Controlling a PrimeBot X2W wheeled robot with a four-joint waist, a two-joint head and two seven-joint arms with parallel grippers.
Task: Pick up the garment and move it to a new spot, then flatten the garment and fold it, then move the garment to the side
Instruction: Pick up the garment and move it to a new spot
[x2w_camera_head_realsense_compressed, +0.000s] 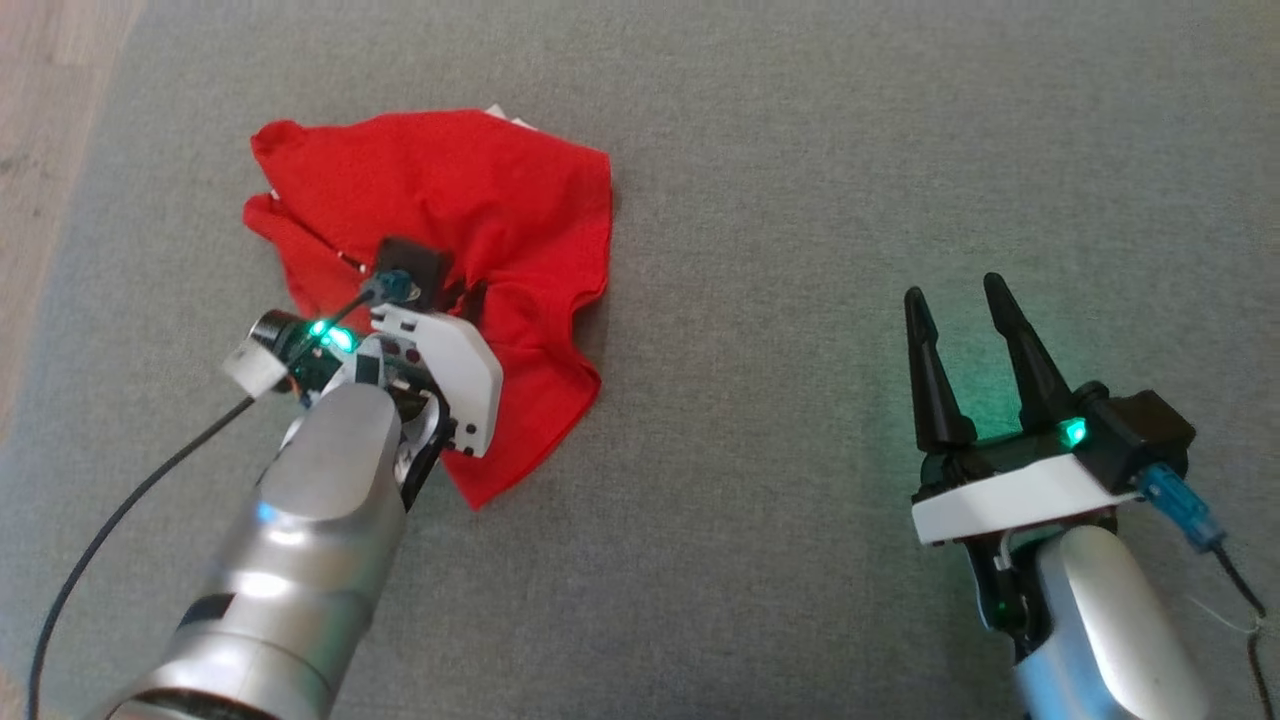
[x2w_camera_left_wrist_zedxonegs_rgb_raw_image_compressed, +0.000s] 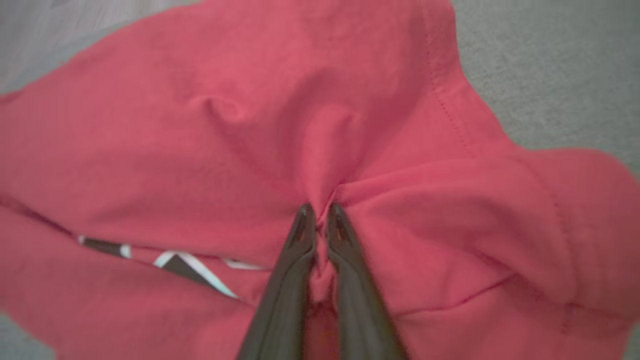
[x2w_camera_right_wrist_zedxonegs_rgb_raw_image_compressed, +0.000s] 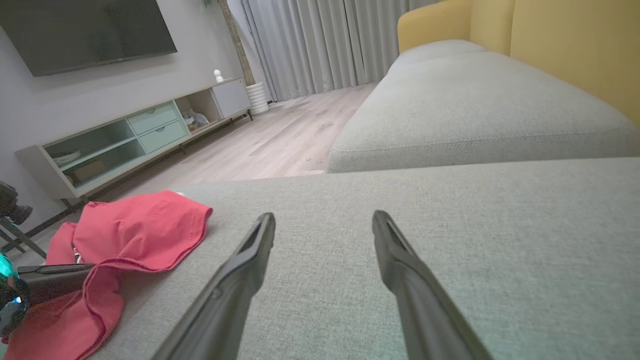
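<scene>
The garment (x2w_camera_head_realsense_compressed: 470, 190) is a crumpled red piece of cloth lying on the grey cushion at the upper left of the head view. In the left wrist view my left gripper (x2w_camera_left_wrist_zedxonegs_rgb_raw_image_compressed: 320, 212) is shut on a pinched fold of the garment (x2w_camera_left_wrist_zedxonegs_rgb_raw_image_compressed: 400, 225), with red cloth bunched between the dark fingers. A black-and-white printed strip shows in a crease at the left. In the head view the left wrist hides the fingertips. My right gripper (x2w_camera_head_realsense_compressed: 957, 293) hovers open over bare cushion at the lower right, well apart from the garment (x2w_camera_right_wrist_zedxonegs_rgb_raw_image_compressed: 135, 225).
The grey sofa cushion (x2w_camera_head_realsense_compressed: 800, 200) spreads wide to the right and front. Wooden floor (x2w_camera_head_realsense_compressed: 40, 120) lies past its left edge. In the right wrist view, a yellow sofa back (x2w_camera_right_wrist_zedxonegs_rgb_raw_image_compressed: 575, 45), a TV cabinet (x2w_camera_right_wrist_zedxonegs_rgb_raw_image_compressed: 125, 140) and curtains stand beyond.
</scene>
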